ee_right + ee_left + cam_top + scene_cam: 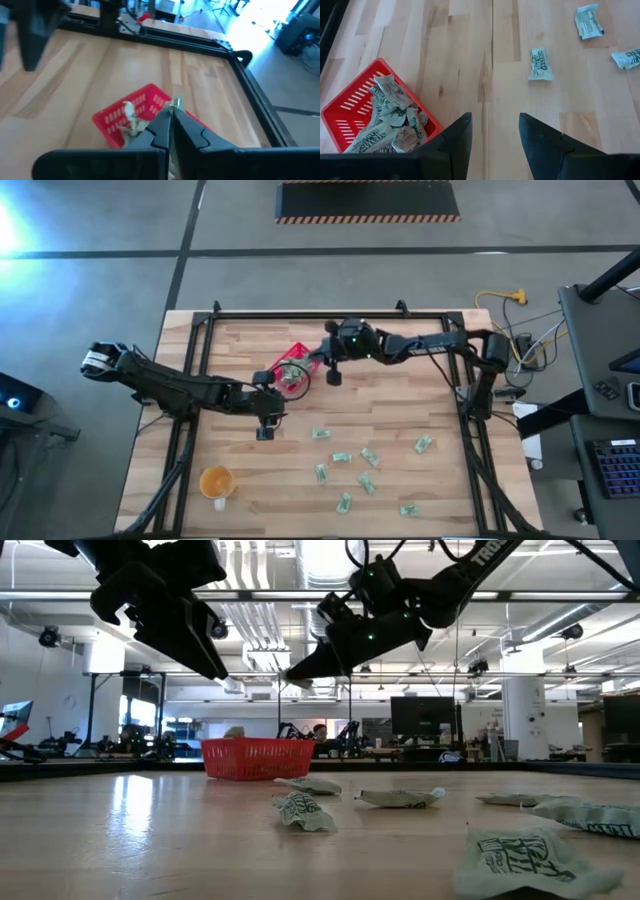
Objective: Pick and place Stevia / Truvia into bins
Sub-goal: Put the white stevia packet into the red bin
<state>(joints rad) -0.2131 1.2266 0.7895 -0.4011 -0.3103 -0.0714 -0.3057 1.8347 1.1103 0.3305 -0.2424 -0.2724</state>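
The right gripper (171,111), pinching one Stevia packet (176,103), is hanging over the red basket (293,370) near the frame's middle and probably needs to let go next, while the left gripper (494,137) is waiting open nearby.

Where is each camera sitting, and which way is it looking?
High view: above the table, looking straight down; both arms show, left gripper open, right gripper shut beside the red basket.
Low view: at tabletop height, looking across the loose packets into the room; both arms hang from above.
Left wrist view: on the left arm, facing down at the table past its spread fingers.
Right wrist view: on the right arm, above the basket, fingers pinching a packet.
All four views share the red basket.
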